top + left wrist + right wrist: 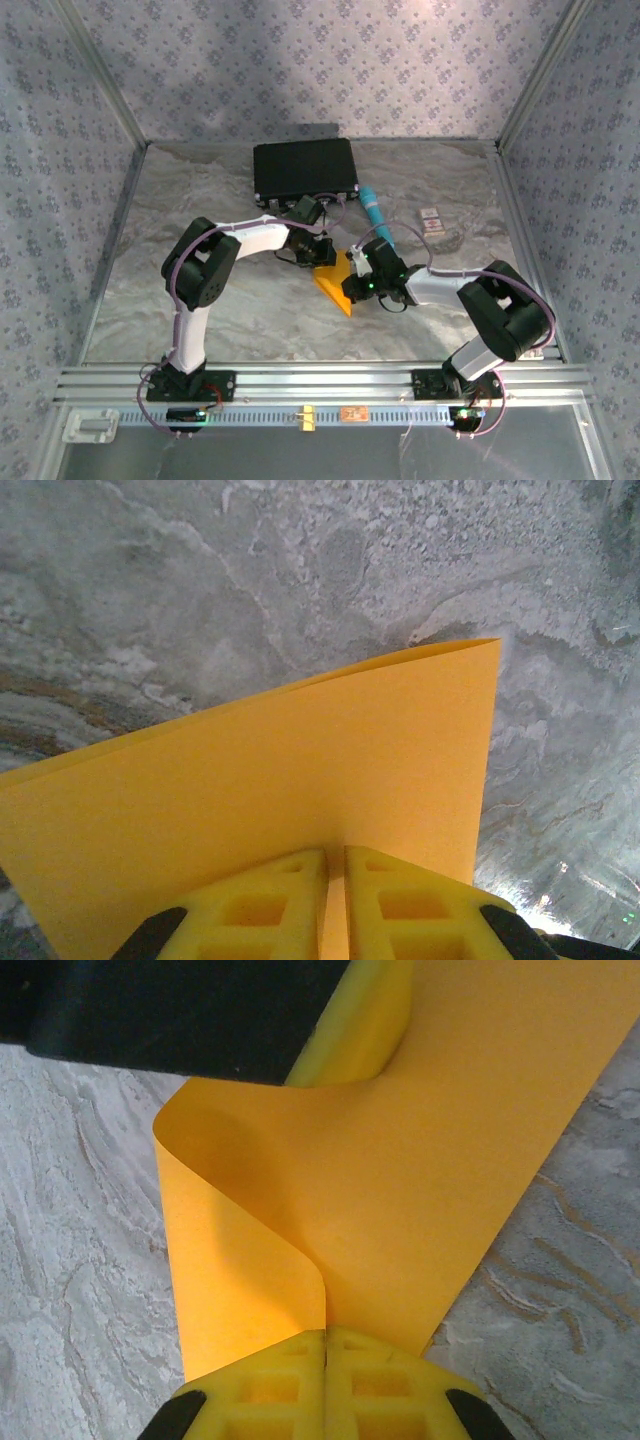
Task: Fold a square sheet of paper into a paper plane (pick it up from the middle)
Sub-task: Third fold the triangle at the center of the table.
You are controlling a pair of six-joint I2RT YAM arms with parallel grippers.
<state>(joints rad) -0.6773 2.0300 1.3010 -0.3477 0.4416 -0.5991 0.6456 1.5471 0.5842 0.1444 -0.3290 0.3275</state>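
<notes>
Orange-yellow square sheet of paper (335,285) lies curled just before the black case (305,168), clamped at one end: left gripper (335,880) rests on the paper, right gripper (327,1360) pinches the edge farther from the case.

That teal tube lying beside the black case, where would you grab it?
Probably the teal tube at its middle, coming straight down from above and pinching across its narrow width: it lies flat on the table, long and slim, so a mid-length hold should keep it level.
</notes>
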